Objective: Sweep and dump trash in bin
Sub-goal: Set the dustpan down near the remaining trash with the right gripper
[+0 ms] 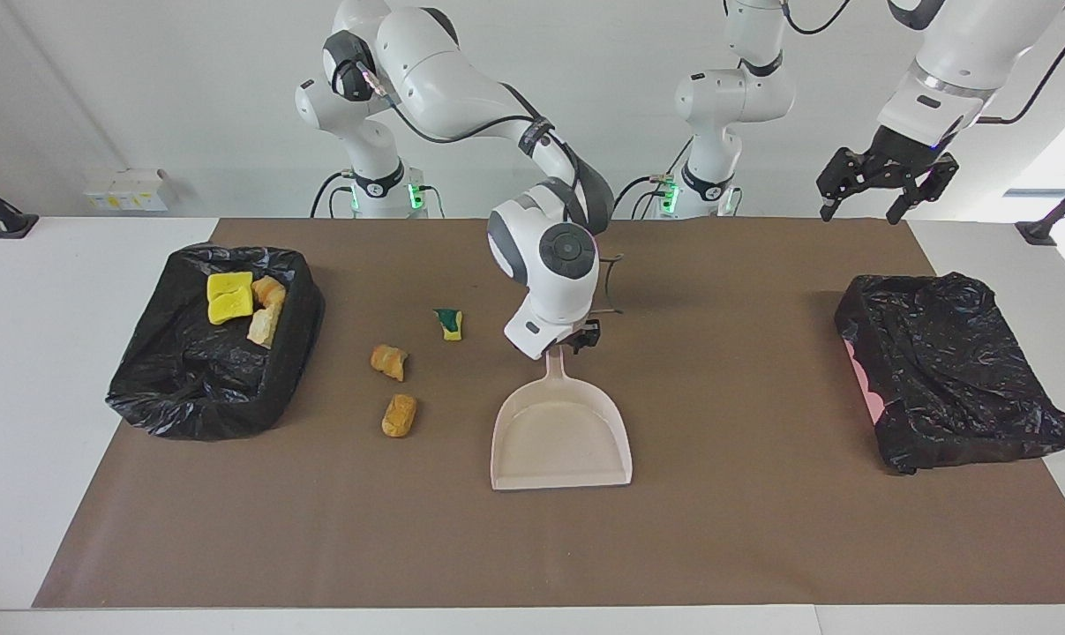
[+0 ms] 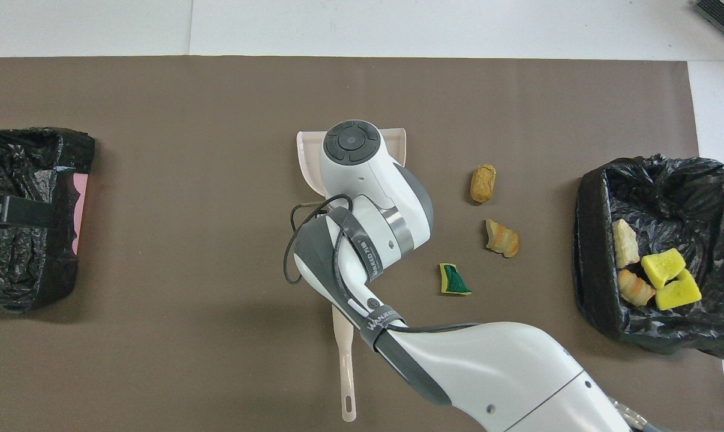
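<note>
My right gripper (image 1: 576, 342) is low at the table's middle, opening at the handle of a beige dustpan (image 1: 560, 437) (image 2: 391, 141) that lies flat with its mouth away from the robots. Three scraps of trash lie on the mat toward the right arm's end. They are a green-backed yellow sponge chunk (image 1: 449, 323) (image 2: 454, 280) and two orange-brown lumps (image 1: 390, 361) (image 1: 400, 414) (image 2: 502, 238) (image 2: 483, 183). A black-lined bin (image 1: 188, 397) (image 2: 655, 339) at that end holds two yellow sponge chunks (image 1: 230, 296) (image 2: 667, 276), an orange-brown lump (image 2: 635, 288) and a pale lump (image 2: 624, 242). My left gripper (image 1: 858, 212) waits open and empty in the air.
A second black-lined bin (image 1: 956, 388) (image 2: 20, 270), with a pink edge showing, stands at the left arm's end, below the raised left gripper. A brown mat (image 1: 761, 529) covers the table. My right arm hides most of the dustpan in the overhead view. Only the handle of a brush shows.
</note>
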Controlling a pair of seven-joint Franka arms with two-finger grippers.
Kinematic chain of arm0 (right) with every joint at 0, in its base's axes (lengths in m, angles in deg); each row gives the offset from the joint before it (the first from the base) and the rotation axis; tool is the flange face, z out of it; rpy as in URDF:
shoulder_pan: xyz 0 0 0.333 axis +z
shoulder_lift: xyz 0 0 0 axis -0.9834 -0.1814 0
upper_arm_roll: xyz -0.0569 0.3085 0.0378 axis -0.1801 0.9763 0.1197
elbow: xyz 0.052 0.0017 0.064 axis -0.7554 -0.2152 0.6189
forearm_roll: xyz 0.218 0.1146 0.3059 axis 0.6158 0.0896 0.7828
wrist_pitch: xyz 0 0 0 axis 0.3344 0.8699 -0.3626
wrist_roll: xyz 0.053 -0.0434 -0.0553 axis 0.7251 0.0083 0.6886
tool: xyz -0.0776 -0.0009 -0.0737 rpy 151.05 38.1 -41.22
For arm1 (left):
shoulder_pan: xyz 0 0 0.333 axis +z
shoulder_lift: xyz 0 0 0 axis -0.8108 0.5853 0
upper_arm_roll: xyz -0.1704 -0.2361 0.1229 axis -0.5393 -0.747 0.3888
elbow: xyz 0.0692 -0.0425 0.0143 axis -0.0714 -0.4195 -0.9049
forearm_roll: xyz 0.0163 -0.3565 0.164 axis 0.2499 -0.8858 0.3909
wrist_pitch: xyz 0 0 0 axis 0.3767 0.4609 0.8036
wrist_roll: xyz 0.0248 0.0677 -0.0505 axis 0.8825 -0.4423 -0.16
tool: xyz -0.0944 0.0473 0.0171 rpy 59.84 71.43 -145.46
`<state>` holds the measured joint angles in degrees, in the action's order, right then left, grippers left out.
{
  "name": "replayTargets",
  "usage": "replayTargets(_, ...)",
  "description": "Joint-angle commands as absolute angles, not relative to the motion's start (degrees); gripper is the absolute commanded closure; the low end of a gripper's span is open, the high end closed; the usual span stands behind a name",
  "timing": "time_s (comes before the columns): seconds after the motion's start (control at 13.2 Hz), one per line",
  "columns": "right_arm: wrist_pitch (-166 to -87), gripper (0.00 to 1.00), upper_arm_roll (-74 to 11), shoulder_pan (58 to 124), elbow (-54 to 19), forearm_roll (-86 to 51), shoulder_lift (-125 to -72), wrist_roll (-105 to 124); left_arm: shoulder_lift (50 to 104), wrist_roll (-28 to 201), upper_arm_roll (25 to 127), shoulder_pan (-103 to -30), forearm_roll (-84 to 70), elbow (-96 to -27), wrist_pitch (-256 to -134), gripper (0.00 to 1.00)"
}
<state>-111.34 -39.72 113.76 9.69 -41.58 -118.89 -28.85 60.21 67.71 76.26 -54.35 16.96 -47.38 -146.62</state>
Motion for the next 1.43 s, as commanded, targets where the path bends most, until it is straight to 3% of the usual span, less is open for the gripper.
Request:
replayTargets(0.0,-108.74,0.0,-38.48,113.83,2.32,-40.03,-111.88,-29.34,59.38,67.18,75.76,-53.65,17.87,-48.21,-146.56,0.0)
replayTargets(0.38,-110.31,0.0,-37.42,117.6,-11.91,-40.56,-100.38,-29.87,59.38,67.18,75.76,-53.65,17.87,-48.21,-146.56,0.0)
replayTargets(0.75,-110.31,0.0,-36.89,120.58,-25.72,-40.12,-85.43,-31.7,59.38,67.18,75.76,-53.65,17.87,-48.21,-146.56,0.0)
replayTargets(1.13,-122.4,0.0,-36.81,120.95,-34.43,-37.22,-83.39,-33.21,59.38,67.09,75.84,-53.65,17.87,-48.21,-146.56,0.0)
replayTargets(1.36,-125.85,0.0,-36.81,124.19,-34.88,-37.13,-86.8,-33.64,59.38,67.18,75.76,-53.65,17.87,-48.21,-146.56,0.0)
